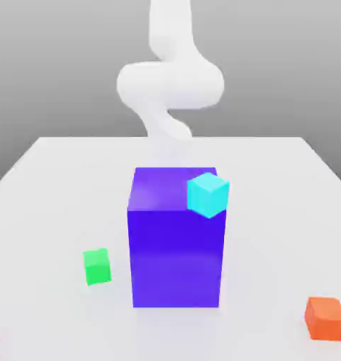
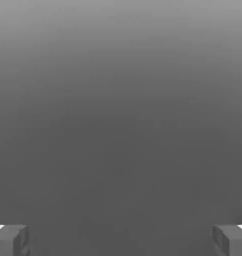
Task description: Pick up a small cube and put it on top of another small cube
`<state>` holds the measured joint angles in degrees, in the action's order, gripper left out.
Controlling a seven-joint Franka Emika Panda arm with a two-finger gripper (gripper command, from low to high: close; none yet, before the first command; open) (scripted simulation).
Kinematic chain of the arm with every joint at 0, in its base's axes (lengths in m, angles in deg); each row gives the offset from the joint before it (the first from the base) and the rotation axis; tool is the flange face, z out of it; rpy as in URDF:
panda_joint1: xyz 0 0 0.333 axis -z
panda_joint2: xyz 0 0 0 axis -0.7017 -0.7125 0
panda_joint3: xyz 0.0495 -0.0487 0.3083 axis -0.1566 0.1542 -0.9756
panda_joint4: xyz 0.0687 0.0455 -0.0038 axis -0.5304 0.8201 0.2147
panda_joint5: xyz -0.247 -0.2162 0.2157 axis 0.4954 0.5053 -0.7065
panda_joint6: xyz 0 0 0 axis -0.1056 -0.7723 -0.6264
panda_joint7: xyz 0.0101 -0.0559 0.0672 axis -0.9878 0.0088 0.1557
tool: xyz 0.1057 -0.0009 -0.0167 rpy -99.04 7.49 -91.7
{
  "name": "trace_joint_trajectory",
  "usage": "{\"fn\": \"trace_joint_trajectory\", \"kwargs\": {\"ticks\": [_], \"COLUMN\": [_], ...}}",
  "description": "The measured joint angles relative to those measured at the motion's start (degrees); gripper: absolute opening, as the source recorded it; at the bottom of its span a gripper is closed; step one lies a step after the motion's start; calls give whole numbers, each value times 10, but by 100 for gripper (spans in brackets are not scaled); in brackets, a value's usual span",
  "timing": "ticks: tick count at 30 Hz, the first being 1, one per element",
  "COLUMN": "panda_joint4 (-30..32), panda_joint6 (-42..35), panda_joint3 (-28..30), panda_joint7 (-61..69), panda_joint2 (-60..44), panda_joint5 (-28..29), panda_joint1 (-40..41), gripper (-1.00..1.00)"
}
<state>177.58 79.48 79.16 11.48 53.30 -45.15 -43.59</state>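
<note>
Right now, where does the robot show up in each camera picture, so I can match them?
Exterior view: the white arm stands at top centre, rising behind the big blue-violet block.
Hand view: the gripper shows as two grey fingertips set wide apart, with nothing between them.
Shared landmark: the plain grey backdrop, which lies behind the arm in the exterior view and ahead of the fingertips in the hand view.

Gripper fingertips set wide apart — nothing between them.
</note>
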Motion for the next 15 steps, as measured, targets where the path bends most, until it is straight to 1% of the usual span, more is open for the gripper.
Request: {"fn": "trace_joint_trajectory", "kwargs": {"ticks": [15], "panda_joint4": [-36], "panda_joint6": [72], "panda_joint3": [91], "panda_joint7": [-41], "panda_joint2": [-314], "panda_joint5": [-51], "panda_joint1": [59], "gripper": [0]}}
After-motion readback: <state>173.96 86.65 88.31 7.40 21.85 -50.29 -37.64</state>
